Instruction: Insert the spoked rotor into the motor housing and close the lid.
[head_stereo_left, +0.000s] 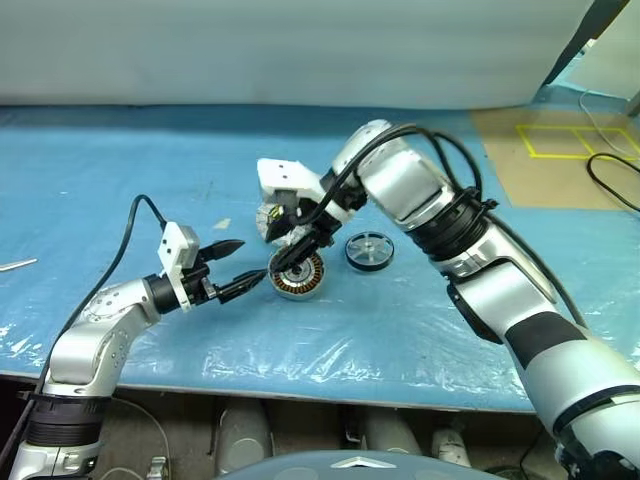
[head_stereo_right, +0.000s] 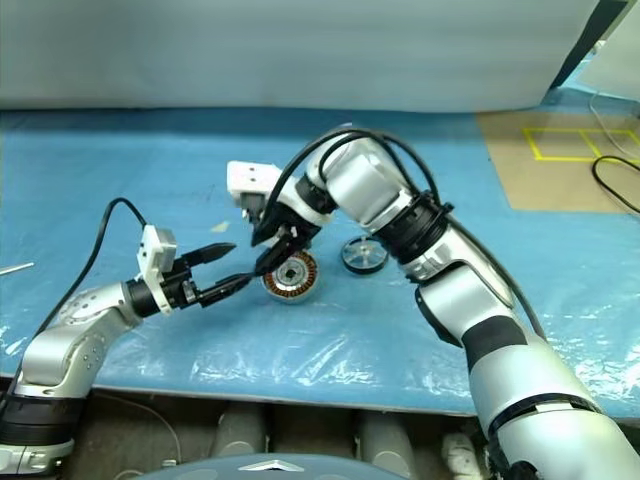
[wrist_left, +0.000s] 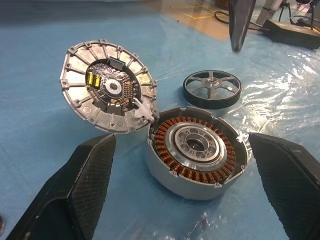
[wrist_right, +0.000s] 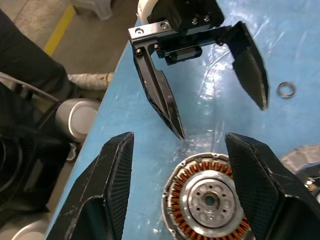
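Hovering right gripper: right gripper (head_stereo_left: 291, 252) hangs just above the motor housing (head_stereo_left: 299, 275), jaws apart and holding nothing.
Left gripper: left gripper (head_stereo_left: 238, 266) sits level just beside the housing on the robot's left, jaws spread wide and empty, one fingertip (head_stereo_left: 253, 281) close to the cup's wall.
Housing: open, copper windings and silvery centre bare, no wheel inside it.
Lid: lid (wrist_left: 107, 86) stands tilted, inner face showing, seemingly joined to the housing's rim at one edge, though the joint is too small to be sure of.
Rotor: spoked rotor (head_stereo_left: 368, 249) lies flat on the sheet, near the housing on its right and untouched.
Risk, crowding: both grippers are close around the cup; a careless swing could knock them together or shove the housing.
Risk, lid: a brush from either arm might tip the lid shut before the wheel goes in.
Risk, sheet: the crinkled plastic may let the wheel slide away from a pinch.
Surface: blue table (head_stereo_left: 120, 170) under clear film, with a small ring (wrist_right: 286, 89) lying loose on it.
Room: pale wall (head_stereo_left: 300, 50) behind; yellow floor tape (head_stereo_left: 570, 140) and a dark cable (head_stereo_left: 610, 180) at far right.
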